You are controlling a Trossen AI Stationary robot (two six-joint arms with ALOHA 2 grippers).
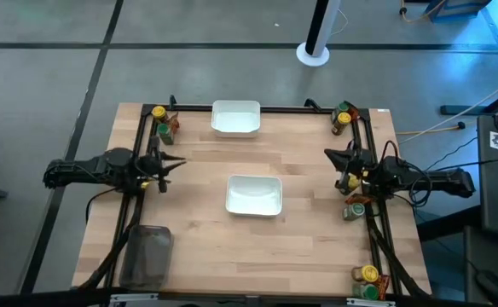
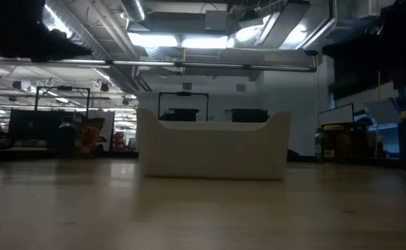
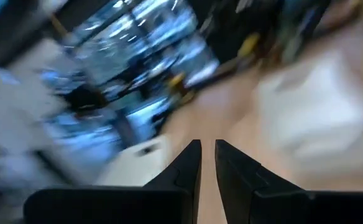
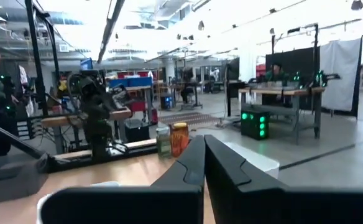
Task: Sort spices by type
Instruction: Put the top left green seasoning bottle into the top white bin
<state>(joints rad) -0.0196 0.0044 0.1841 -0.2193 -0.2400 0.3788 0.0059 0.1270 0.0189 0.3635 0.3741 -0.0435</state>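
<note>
Bare wooden tabletop [image 2: 203, 208] fills the near ground in the low view, and past it stands one white rectangular bowl [image 2: 213, 147]; a second white bowl [image 1: 235, 118] sits at the far edge of the table.

Both my arms hang over the table's side rails. My left gripper [image 1: 165, 165] has its fingers [image 3: 184, 165] nearly together with only a thin slit between them and nothing in it. My right gripper [image 1: 341, 162] looks the same, fingers [image 4: 225, 165] pressed close and empty.

The spices lie in small clusters at the table's corners and edges, none yet in a bowl. A yellow-capped jar [image 1: 159, 112] and a green-capped jar [image 1: 163, 130] stand at the far left corner, just beyond my left gripper. On the right, a yellow-capped jar [image 1: 344, 118] waits at the far corner, a green-capped jar [image 1: 357, 207] lies just nearer than my right gripper, and more sit at the near right corner [image 1: 367, 275]. I judge each arm should take its own side's cluster first.

No label or writing is readable anywhere.
</note>
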